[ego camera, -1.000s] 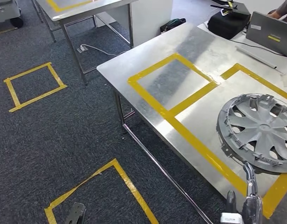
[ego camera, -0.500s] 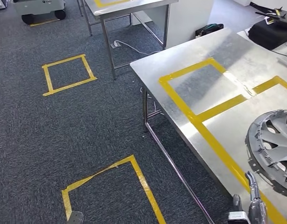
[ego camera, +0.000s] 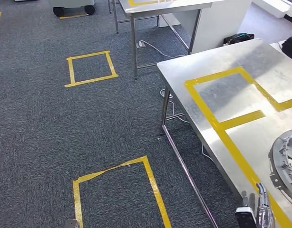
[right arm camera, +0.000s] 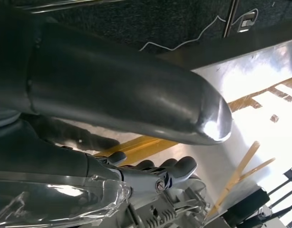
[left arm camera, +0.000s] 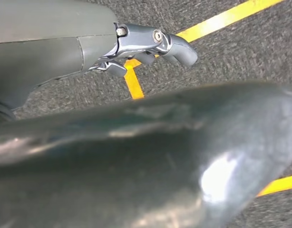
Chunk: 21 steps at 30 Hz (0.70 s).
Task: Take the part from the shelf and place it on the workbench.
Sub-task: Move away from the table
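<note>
Your wheel cover [ego camera: 285,164] lies flat at the right edge of the steel bench [ego camera: 209,71], inside the yellow tape lines. Your right hand [ego camera: 261,209] hovers at the near bench edge just beside it, fingers curled on nothing. Your left hand [left arm camera: 148,45] hangs over the carpet, holding nothing, fingers apart.

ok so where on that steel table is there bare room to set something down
The taped rectangle at the table's far end is bare, as is the steel strip outside the tape. The near taped area is crowded by the wheel cover, with the right hand beside it.
</note>
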Motion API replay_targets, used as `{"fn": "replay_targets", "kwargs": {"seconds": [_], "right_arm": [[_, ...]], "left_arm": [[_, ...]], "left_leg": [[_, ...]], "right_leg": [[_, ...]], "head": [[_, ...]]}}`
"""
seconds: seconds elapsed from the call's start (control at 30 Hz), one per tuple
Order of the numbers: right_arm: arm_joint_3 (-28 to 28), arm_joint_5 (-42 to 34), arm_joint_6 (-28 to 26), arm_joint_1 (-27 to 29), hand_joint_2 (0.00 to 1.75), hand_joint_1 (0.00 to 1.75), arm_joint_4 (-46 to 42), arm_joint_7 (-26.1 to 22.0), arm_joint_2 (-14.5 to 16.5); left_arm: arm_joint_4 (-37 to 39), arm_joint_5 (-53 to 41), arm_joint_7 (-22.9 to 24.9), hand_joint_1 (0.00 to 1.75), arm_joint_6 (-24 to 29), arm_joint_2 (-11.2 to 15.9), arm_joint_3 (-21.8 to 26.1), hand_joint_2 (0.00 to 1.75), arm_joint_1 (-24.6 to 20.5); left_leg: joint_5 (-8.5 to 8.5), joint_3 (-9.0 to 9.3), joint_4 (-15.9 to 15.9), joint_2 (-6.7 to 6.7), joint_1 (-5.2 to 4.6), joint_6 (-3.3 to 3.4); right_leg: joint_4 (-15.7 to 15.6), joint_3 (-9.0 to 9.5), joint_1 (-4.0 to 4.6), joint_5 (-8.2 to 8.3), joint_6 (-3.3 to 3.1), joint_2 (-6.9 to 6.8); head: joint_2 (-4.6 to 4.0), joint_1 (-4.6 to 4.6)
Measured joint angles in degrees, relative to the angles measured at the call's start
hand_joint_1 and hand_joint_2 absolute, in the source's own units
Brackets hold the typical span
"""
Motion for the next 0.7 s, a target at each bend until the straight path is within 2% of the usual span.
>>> {"fn": "replay_targets", "kwargs": {"seconds": [0.03, 0.07, 0.1, 0.17, 0.2, 0.23, 0.27, 0.3, 0.33, 0.4, 0.43, 0.47, 0.5, 0.53, 0.57, 0.6, 0.63, 0.67, 0.7], "right_arm": [[-0.34, 0.03, -0.01, -0.26, 0.0, 0.0, 0.54, 0.0, 0.0], [-0.59, 0.04, -0.01, -0.51, 0.0, 0.0, 1.02, 0.0, 0.0], [-0.82, 0.05, -0.01, -0.68, 0.0, 0.0, 1.5, -0.02, 0.0], [-1.09, 0.2, -0.01, -0.85, 0.0, 0.0, 2.31, -0.06, 0.01], [-1.18, 0.49, -0.03, -0.92, 0.0, 0.0, 2.69, -0.04, 0.02], [-1.29, 0.92, -0.11, -1.15, 0.0, 0.0, 3.1, -0.02, 0.03], [-1.46, 1.51, -0.34, -1.65, 0.0, 0.0, 3.82, -0.04, 0.04], [-1.7, 2.09, -0.77, -2.54, 0.0, 0.0, 4.98, -0.21, 0.05], [-2.05, 2.53, -1.57, -3.84, 0.0, 0.0, 6.73, -0.6, 0.05], [-3.06, 2.77, -4.06, -7.08, 0.0, 0.0, 11.68, -2.02, -0.21], [-3.76, 2.63, -5.7, -8.72, 0.0, 0.0, 14.61, -3.15, -0.43], [-4.45, 2.5, -7.54, -10.33, 0.0, 0.0, 17.59, -4.29, -0.7], [-5.1, 2.5, -9.72, -12.0, 0.0, 0.0, 20.77, -5.27, -0.94], [-5.55, 2.75, -12.24, -13.69, 0.0, 0.0, 24.21, -5.96, -1.14], [-5.82, 3.24, -14.9, -15.37, 0.0, 0.0, 27.97, -6.21, -1.44], [-6.02, 3.89, -17.39, -16.89, 0.0, 0.0, 31.7, -6.22, -1.84], [-6.17, 4.63, -19.52, -18.19, 0.0, 0.0, 35.26, -6.15, -2.3], [-6.35, 5.41, -21.32, -19.36, 0.0, 0.0, 38.34, -6.07, -2.86], [-6.5, 6.19, -22.95, -20.4, 0.0, 0.0, 40.89, -6.02, -3.32]], "left_arm": [[0.01, 0.0, 0.0, 0.0, 0.0, 0.03, 0.08, 0.0, 0.08], [0.01, 0.01, 0.0, 0.0, 0.0, 0.06, 0.15, 0.0, 0.17], [0.02, 0.01, 0.0, 0.0, 0.0, 0.09, 0.21, 0.0, 0.21], [0.02, 0.01, 0.0, 0.0, 0.0, 0.13, 0.28, 0.0, 0.16], [0.02, 0.08, 0.01, 0.0, 0.0, 0.15, 0.35, 0.0, 0.15], [0.02, 0.2, 0.03, 0.0, 0.0, 0.2, 0.49, 0.0, 0.23], [0.02, 0.44, 0.14, 0.0, 0.0, 0.26, 0.73, 0.0, 0.39], [0.03, 0.74, 0.32, 0.0, -0.01, 0.34, 1.04, 0.0, 0.61], [0.04, 1.03, 0.56, 0.0, -0.02, 0.4, 1.39, 0.0, 0.79], [0.07, 1.48, 0.9, 0.0, -0.07, 0.35, 2.09, 0.0, 0.91], [0.07, 1.58, 0.93, 0.0, -0.14, 0.21, 2.42, 0.0, 0.85], [0.07, 1.66, 0.87, 0.0, -0.22, 0.0, 2.74, 0.0, 0.79], [0.07, 1.72, 0.75, 0.0, -0.29, -0.21, 3.07, 0.0, 0.8], [0.08, 1.81, 0.54, 0.0, -0.34, -0.34, 3.47, 0.0, 0.84], [0.08, 1.94, 0.28, 0.0, -0.36, -0.33, 3.94, 0.0, 0.91], [0.08, 2.04, 0.03, 0.0, -0.34, -0.24, 4.42, 0.0, 0.95], [0.07, 2.13, -0.19, 0.0, -0.34, -0.06, 4.92, 0.0, 0.96], [0.07, 2.16, -0.33, 0.0, -0.36, 0.19, 5.37, 0.0, 0.98], [0.06, 2.13, -0.42, 0.0, -0.44, 0.41, 5.74, 0.0, 0.98]], "left_leg": [[0.13, -0.01, -0.03, -0.5, 0.02, 0.42], [0.33, -0.02, -0.06, -1.0, 0.05, 0.85], [0.59, -0.12, -0.09, -1.52, 0.1, 1.3], [1.03, -0.59, -0.1, -2.62, 0.02, 1.99], [1.22, -0.87, -0.09, -3.31, -0.1, 2.23], [1.39, -1.08, -0.08, -4.03, -0.21, 2.35], [1.53, -1.2, -0.07, -4.76, -0.27, 2.37], [1.66, -1.24, -0.07, -5.42, -0.23, 2.3], [1.8, -1.25, -0.07, -5.99, -0.04, 2.17], [2.0, -1.17, -0.14, -6.94, 0.75, 1.61], [2.09, -1.14, -0.2, -7.54, 1.25, 1.18], [2.15, -1.14, -0.3, -8.25, 1.75, 0.66], [2.32, -1.09, -0.63, -9.05, 2.13, 0.04], [2.62, -1.01, -0.7, -9.43, 2.5, -0.21], [2.37, -1.02, -0.44, -8.86, 2.55, -0.26], [1.37, -1.32, 0.59, -7.74, 2.48, -0.22], [-0.41, -2.05, 2.79, -6.32, 2.38, -0.12], [-2.86, -3.21, 5.74, -5.0, 2.28, -0.33], [-5.04, -4.43, 8.96, -4.4, 2.44, -0.76]], "right_leg": [[0.08, 0.09, -0.08, -0.27, 0.27, -0.09], [0.88, -0.09, -0.2, -1.05, 0.55, 0.41], [2.91, -0.98, -0.31, -2.5, 0.78, 1.31], [10.55, -4.41, -0.4, -6.87, 0.95, 3.55], [14.69, -6.29, -0.38, -8.7, 0.87, 4.14], [17.36, -7.49, -0.3, -9.53, 0.7, 4.48], [17.71, -7.59, -0.15, -9.13, 0.44, 4.75], [15.37, -6.4, 0.09, -7.56, 0.08, 5.12], [10.96, -4.08, 0.46, -5.36, -0.44, 5.99], [1.47, 0.95, 1.66, -1.87, -1.73, 9.5], [-1.37, 2.6, 2.36, -1.07, -2.3, 10.76], [-2.72, 3.45, 3.02, -0.8, -2.74, 11.35], [-3.33, 3.93, 3.58, -0.53, -3.11, 10.73], [-4.71, 4.69, 3.66, 0.28, -3.57, 9.9], [-6.46, 5.58, 3.64, 1.22, -3.9, 9.06], [-8.39, 6.5, 3.43, 2.32, -4.28, 8.12], [-10.18, 7.3, 3.01, 3.44, -4.34, 7.17], [-11.26, 7.68, 2.78, 4.07, -4.08, 6.25], [-11.88, 7.73, 2.38, 4.62, -3.75, 5.4]], "head": [[0.0, 0.05], [0.0, 0.1], [0.0, 0.16], [0.0, 0.26], [0.0, 0.26], [0.0, 0.25], [-0.01, 0.25], [-0.01, 0.21], [-0.01, 0.19], [0.0, 0.17], [0.0, 0.26], [0.0, 0.34], [0.0, 0.44], [0.0, 0.55], [0.0, 0.61], [-0.01, 0.47], [-0.01, 0.34], [-0.01, 0.21], [-0.02, 0.06]]}}
